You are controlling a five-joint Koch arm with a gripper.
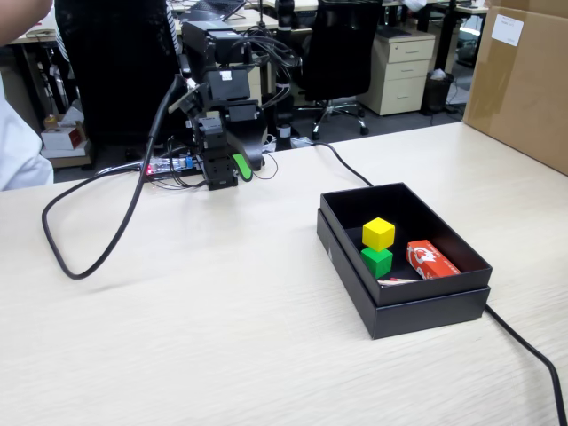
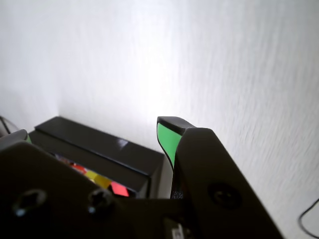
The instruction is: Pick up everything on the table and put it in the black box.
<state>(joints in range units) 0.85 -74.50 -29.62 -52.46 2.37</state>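
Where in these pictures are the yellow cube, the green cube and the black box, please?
yellow cube (image 1: 378,233), fixed view, front face.
green cube (image 1: 376,260), fixed view, front face.
black box (image 1: 417,310), fixed view, near outer wall.

Fixed view facing the arm across the table — wrist view close, both on black box (image 1: 404,306).

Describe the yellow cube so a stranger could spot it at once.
Find the black box on the pale wood table, right of the arm in the fixed view. Inside sits a yellow cube, stacked on a green cube, beside a flat red-and-white packet; it alone is yellow.
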